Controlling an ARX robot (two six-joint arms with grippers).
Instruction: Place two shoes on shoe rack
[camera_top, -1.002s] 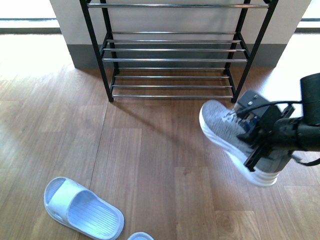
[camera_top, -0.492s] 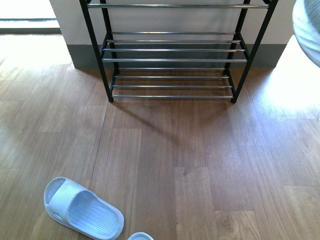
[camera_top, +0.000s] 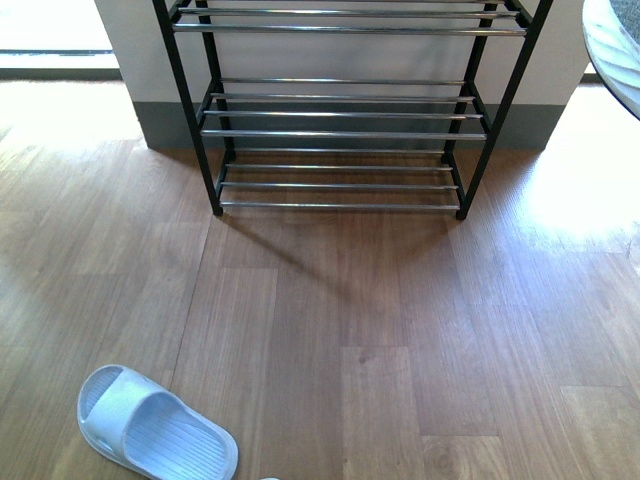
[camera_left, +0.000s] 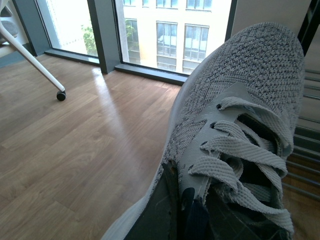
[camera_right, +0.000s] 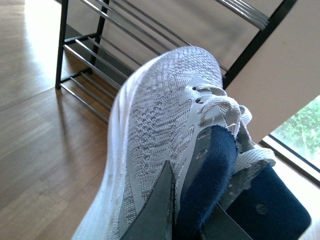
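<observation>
Floor (camera_top: 330, 330): brown wood planks, sunlit near the wall.
Left fingers (camera_left: 162, 215): closed on the opening edge of the first sneaker (camera_left: 240, 90), toe pointing away.
Right fingers (camera_right: 155, 215): closed on the navy tongue of the second sneaker (camera_right: 160, 115).
Shoe rack (camera_top: 340, 134): beyond the right fingers, past the toe.
Slide (camera_top: 150, 430): on the floor, in neither set of fingers.

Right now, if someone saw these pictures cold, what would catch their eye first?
A grey sneaker fills the left wrist view, pinched at its tongue by the left tool. A second sneaker fills the right wrist view, held the same way by the right tool. In the front view the shoe rack stands against the far wall, and a pale blue slide lies on the wood floor at the near left.
</observation>
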